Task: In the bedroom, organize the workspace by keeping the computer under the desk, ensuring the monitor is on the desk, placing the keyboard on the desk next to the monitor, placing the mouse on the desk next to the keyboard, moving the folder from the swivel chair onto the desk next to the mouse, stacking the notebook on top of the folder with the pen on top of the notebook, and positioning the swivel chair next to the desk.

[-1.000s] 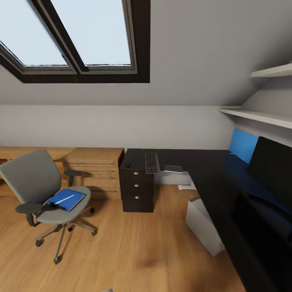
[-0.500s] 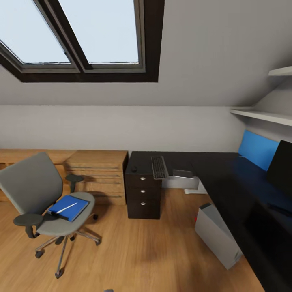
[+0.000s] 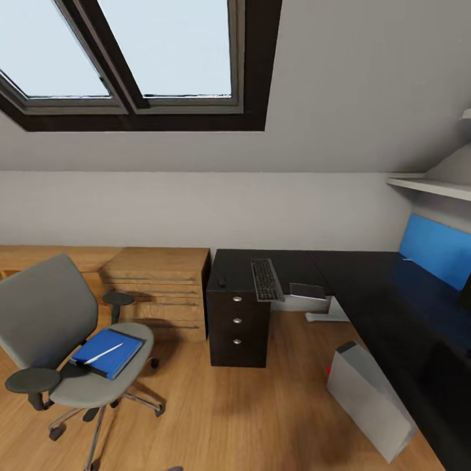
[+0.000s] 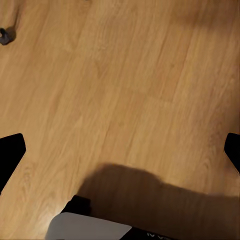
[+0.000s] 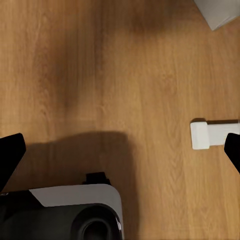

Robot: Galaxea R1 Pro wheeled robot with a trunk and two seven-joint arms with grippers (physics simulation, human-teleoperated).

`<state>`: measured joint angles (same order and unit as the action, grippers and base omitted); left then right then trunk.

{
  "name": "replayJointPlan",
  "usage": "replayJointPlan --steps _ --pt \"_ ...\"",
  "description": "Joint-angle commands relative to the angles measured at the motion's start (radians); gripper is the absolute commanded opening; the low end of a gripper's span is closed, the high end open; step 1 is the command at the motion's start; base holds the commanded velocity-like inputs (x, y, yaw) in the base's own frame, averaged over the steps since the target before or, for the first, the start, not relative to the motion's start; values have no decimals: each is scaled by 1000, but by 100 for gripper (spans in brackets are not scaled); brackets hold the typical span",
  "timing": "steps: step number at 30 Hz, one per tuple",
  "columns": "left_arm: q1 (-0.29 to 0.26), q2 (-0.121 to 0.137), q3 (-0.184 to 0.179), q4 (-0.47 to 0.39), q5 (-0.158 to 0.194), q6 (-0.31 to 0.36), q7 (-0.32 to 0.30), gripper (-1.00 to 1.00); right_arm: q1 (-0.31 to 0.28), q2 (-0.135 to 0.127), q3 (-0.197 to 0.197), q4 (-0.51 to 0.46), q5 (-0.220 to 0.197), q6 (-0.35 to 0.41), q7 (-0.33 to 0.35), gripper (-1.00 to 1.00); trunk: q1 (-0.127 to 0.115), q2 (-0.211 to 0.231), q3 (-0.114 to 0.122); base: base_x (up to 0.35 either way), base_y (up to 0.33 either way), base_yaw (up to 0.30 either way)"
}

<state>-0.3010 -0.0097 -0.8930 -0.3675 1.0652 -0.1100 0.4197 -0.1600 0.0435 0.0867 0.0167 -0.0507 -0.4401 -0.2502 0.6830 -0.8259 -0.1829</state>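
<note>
Wood floor (image 4: 125,90) below both splayed end effectors.

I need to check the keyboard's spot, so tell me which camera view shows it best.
The head view: the keyboard lies in full on the desk, above the drawer unit, with the mouse beside it. Both wrist views look down on wood floor, with dark fingers at the edges.

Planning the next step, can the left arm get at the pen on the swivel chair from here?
Probably not yet: the pen lies on the blue folder on the swivel chair, across open floor; the left gripper points at bare floorboards.
</note>
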Motion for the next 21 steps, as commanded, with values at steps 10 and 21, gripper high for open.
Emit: replayJointPlan --steps 10,21 --pt "-1 0 -10 -1 9 -7 5 100 -1 0 8 2 -4 -3 -4 100 1 -1 -1 325 10 0" --pt "-1 -1 -13 -1 7 -5 4 100 -1 -1 8 3 -4 -3 -4 100 1 -1 -1 327 0 0"
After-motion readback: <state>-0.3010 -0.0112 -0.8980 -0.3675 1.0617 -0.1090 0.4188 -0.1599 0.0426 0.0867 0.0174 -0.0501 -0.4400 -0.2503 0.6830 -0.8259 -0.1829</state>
